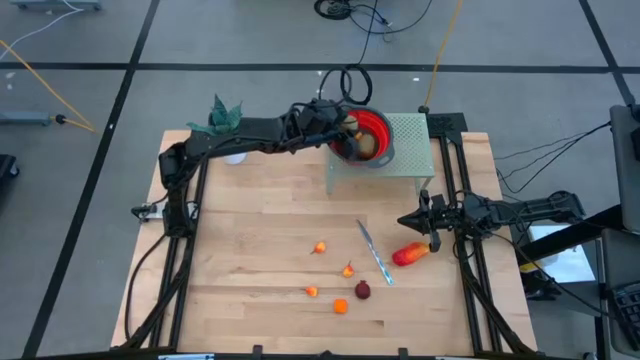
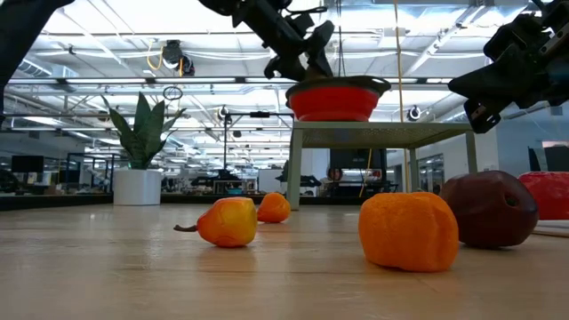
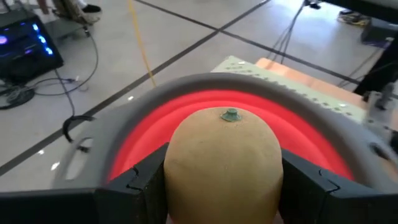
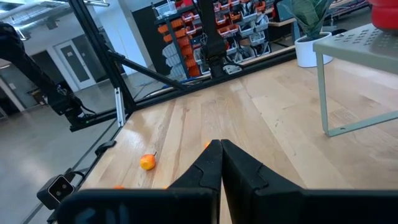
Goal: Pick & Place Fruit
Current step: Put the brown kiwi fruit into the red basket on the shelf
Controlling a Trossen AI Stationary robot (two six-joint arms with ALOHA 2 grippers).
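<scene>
Spreading under both arms is a pale wooden table [image 1: 260, 215] framed by dark rails, set on a grey floor crossed with dark lines and loose cables; the low view looks past it into a bright hall with ceiling lights, shelving and a potted plant [image 2: 138, 156]. At the far side a small pale-green perforated stand [image 1: 410, 150] carries one red bowl with a grey rim [image 1: 378, 128]. The left gripper [image 3: 217, 180] hangs over that bowl, its fingers [image 3: 146, 180] clenched around one olive-brown oval fruit [image 3: 222, 165], whose stem end with a small green nub points away from the wrist toward the bowl's far wall. A second brownish piece seems to lie in the bowl in the high view, though I cannot tell for sure. The right gripper [image 1: 405, 220] waits near the table's right edge, its fingers pressed together on nothing. Just beside it lies one elongated red-orange fruit [image 1: 411, 254], its long axis slanting from the near left to the far right. One slim knife [image 1: 374, 252] lies left of it, running diagonally. Nearer the front are four small orange fruits [image 1: 341, 307] and one dark red ball [image 1: 362, 290], spread apart.
</scene>
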